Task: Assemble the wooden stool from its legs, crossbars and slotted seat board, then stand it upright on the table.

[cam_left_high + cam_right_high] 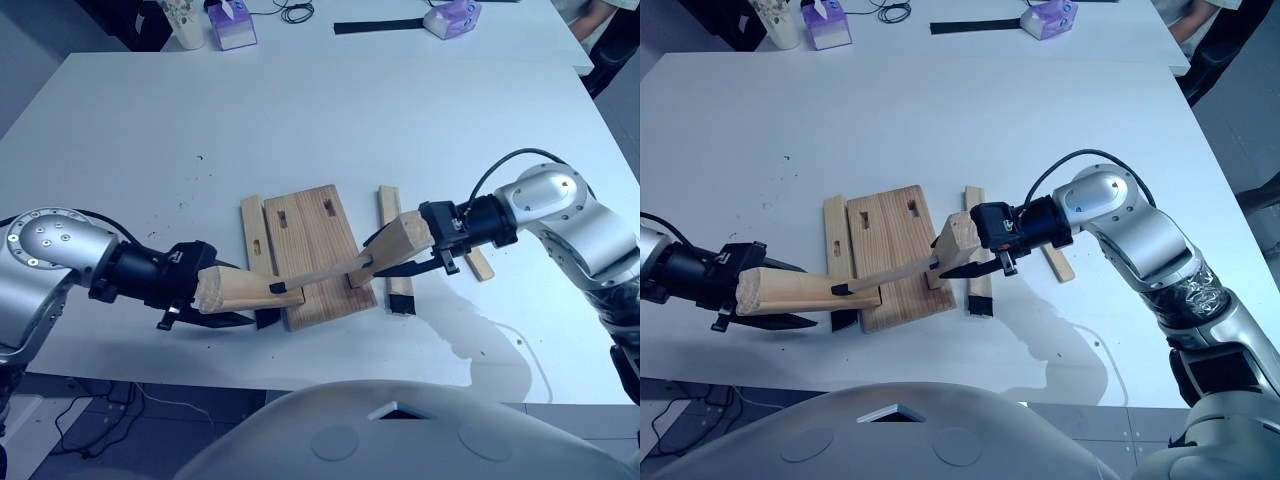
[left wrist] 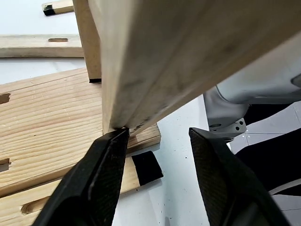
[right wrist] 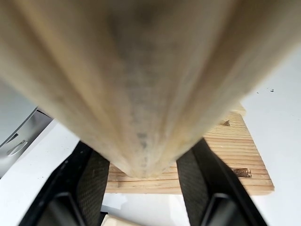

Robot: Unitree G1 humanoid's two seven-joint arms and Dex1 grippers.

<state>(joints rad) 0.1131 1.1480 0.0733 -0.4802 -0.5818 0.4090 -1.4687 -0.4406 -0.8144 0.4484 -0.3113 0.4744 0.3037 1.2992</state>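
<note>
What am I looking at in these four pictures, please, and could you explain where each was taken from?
This is a humanoid robot working with two arms at a white table. The two wide pictures come from cameras in its head, looking down over its arms; the two close-ups come from cameras on its wrists. Its left hand grips one stool leg, its right hand a second leg, and a thin crossbar joins the two, above the table. Under them the slotted seat board lies flat, with more wooden pieces beside it.
</note>
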